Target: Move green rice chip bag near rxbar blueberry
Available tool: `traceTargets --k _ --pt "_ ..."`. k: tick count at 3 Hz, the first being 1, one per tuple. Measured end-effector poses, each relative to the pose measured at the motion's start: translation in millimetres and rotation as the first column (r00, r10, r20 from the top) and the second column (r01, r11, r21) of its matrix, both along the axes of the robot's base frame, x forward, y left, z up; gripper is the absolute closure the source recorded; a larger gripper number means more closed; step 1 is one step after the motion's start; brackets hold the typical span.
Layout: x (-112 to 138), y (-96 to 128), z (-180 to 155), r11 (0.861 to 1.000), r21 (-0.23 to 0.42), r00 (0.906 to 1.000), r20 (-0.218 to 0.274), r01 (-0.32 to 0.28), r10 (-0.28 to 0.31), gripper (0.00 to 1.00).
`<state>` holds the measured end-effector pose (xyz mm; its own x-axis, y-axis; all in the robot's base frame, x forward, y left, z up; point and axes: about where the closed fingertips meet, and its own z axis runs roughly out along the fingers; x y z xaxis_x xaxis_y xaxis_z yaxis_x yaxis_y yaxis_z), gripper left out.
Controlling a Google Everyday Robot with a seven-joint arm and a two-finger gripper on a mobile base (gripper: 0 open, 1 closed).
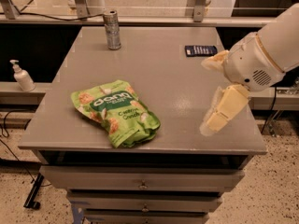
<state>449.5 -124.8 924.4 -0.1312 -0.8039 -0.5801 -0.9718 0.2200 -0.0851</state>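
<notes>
The green rice chip bag lies flat on the grey table, near its front left edge. The rxbar blueberry is a small dark navy wrapper lying flat at the back right of the table. My gripper hangs over the right side of the table, in front of the rxbar and well to the right of the bag. Its cream fingers are spread apart and hold nothing. It touches neither object.
A silver metal can stands upright at the back of the table, left of centre. A white pump bottle stands on a lower ledge to the left. Drawers run below the table front. A railing runs behind the table.
</notes>
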Motion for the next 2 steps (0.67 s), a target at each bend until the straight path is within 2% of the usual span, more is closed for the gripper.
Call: traceTargets --k 1,2 --pt "-7 43 -14 0.99 0.127 0.9972 -0.04 -0.058 0.064 0.0" --pt "-15 84 -23 0.969 0.226 0.9923 -0.044 -0.103 0.116 0.0"
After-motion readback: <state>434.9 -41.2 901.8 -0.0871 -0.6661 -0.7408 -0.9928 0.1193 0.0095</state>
